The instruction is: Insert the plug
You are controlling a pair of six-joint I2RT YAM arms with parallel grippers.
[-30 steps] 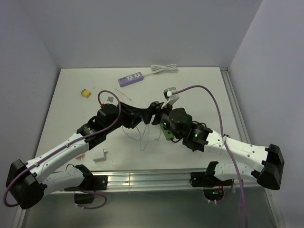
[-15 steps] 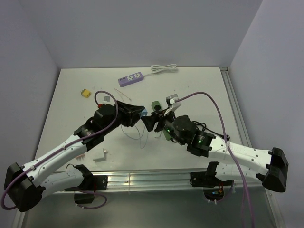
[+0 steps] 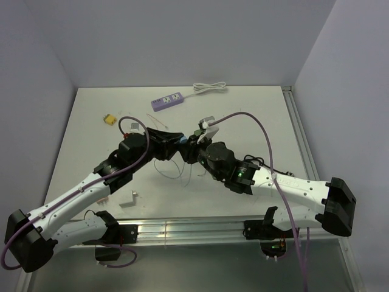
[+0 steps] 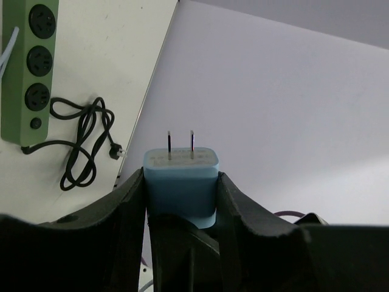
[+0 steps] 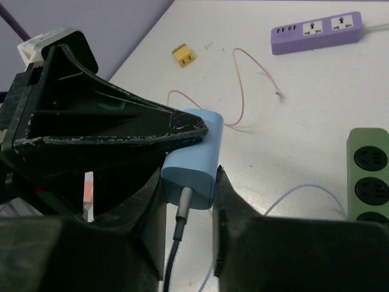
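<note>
The plug [image 4: 181, 182] is a light blue charger block with two metal prongs pointing away from my left wrist. My left gripper [image 4: 181, 175] is shut on its sides, above the table's middle [image 3: 177, 141]. In the right wrist view the same plug [image 5: 193, 167] sits between my right gripper's [image 5: 188, 182] fingers, which press on its cable end, where a grey cable [image 5: 176, 243] leaves it. Both grippers meet nose to nose in the top view, the right gripper [image 3: 189, 149] just right of the plug [image 3: 183, 140]. A green power strip [image 5: 368, 170] lies on the table to the right.
A purple power strip [image 3: 168, 100] with a white coiled cord [image 3: 209, 88] lies at the back. A yellow connector [image 3: 110, 120] sits back left. Thin loose wires [image 3: 176, 170] trail under the grippers. The green strip's black cord [image 4: 82, 143] is coiled beside it. A metal bracket [image 3: 129, 199] lies near the front.
My right gripper has closed on the plug's cable end. The left gripper kept its hold and barely moved.
</note>
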